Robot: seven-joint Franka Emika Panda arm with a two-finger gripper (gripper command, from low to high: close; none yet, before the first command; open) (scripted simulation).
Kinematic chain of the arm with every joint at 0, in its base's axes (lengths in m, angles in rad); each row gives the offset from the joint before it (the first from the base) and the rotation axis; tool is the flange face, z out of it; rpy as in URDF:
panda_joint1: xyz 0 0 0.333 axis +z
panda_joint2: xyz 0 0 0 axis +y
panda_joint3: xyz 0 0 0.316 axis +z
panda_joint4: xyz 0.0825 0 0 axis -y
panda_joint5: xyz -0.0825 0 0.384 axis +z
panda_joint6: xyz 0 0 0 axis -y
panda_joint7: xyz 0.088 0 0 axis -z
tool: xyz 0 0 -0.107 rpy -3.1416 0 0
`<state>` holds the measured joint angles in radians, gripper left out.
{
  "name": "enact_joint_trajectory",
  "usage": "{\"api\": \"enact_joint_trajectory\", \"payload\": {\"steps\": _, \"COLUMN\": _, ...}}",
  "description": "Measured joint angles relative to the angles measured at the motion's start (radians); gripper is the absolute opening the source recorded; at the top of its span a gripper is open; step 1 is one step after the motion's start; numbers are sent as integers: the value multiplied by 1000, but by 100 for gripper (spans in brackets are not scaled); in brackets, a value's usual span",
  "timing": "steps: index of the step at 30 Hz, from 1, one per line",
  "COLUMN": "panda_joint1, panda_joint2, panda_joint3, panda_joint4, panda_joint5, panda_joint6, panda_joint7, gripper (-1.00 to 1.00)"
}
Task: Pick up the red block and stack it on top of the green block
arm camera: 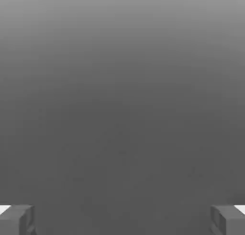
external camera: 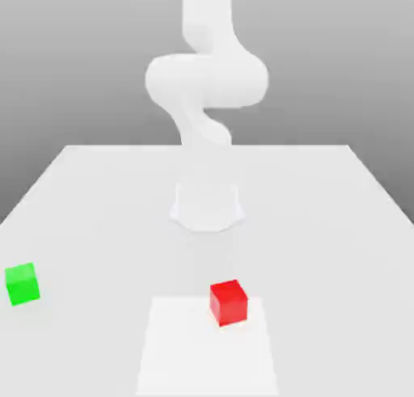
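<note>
The red block (external camera: 228, 301) rests on the white table (external camera: 323, 225), near the front and slightly toward the exterior view's right. The green block (external camera: 22, 284) sits far off at the exterior view's left, close to the table's edge. The two cubes are well apart. The white arm (external camera: 206, 80) rises from its base (external camera: 207, 205) behind the red block and bends upward past the top of the picture. In the hand view my gripper (arm camera: 122, 219) is open, its two grey fingertips (arm camera: 16, 219) wide apart with nothing between them, facing plain grey background.
A brighter white square patch (external camera: 206, 355) lies on the table's front middle, with the red block at its far edge, slightly right of centre. The table's edges slant inward toward the back.
</note>
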<state>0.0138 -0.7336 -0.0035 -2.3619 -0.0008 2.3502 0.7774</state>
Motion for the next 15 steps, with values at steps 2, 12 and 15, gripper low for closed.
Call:
{"api": "enact_joint_trajectory", "payload": {"steps": 2, "panda_joint1": 13, "panda_joint2": 65, "panda_joint3": -3, "panda_joint4": -59, "panda_joint5": 0, "panda_joint6": 48, "panda_joint7": -22, "gripper": 0}}
{"api": "enact_joint_trajectory", "payload": {"steps": 12, "panda_joint1": 72, "panda_joint2": 393, "panda_joint3": -14, "panda_joint4": -348, "panda_joint5": 0, "panda_joint6": 288, "panda_joint7": -136, "gripper": 0}}
{"api": "enact_joint_trajectory", "payload": {"steps": 15, "panda_joint1": 89, "panda_joint2": 508, "panda_joint3": -14, "panda_joint4": -443, "panda_joint5": 0, "panda_joint6": 370, "panda_joint7": -174, "gripper": 0}}
